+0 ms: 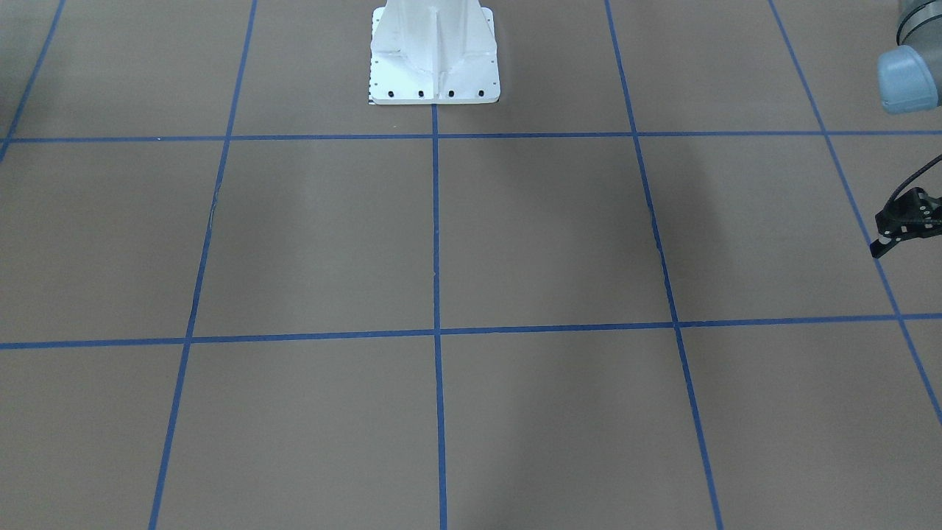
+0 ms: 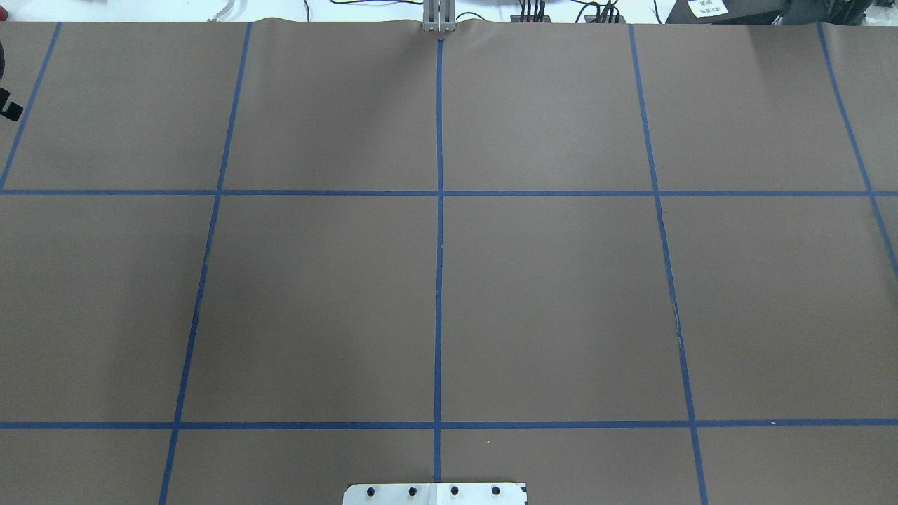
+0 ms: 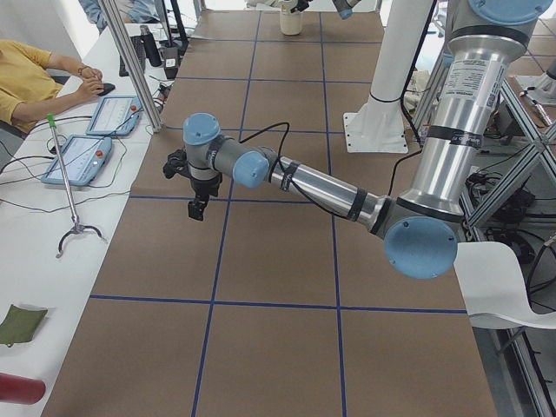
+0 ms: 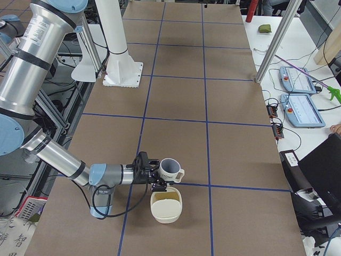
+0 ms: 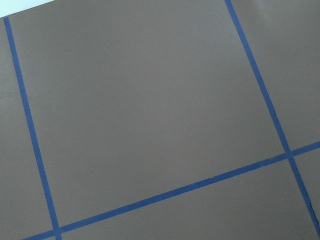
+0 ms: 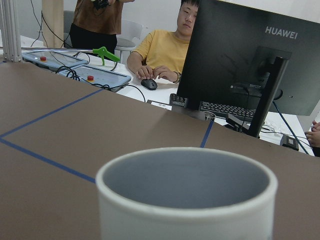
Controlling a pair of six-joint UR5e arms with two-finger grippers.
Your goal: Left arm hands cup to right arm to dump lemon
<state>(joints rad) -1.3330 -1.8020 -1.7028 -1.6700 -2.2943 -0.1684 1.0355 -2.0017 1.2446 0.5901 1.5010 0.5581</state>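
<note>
**Q:** Cup [image 4: 169, 169]: how does it look, and where is it?

**A:** White with a grey inside, dark lettering on its side, and a loop handle turned away from the right gripper [image 4: 155, 174]. It is upright at that gripper's fingers, just beside a cream bin [image 4: 166, 216], near the table's right end. Those jaws clamp it. The left gripper [image 3: 198, 208], over the opposite end, is empty; whether it is open cannot be told.

**Q:** And the setting?

**A:** A brown table [image 2: 547, 294] with a blue tape grid [image 2: 439, 280]. Beside it is a desk [image 6: 131, 93] with a monitor [image 6: 250, 55], a keyboard [image 6: 222, 108] and a seated person [image 6: 165, 50] in yellow.
</note>
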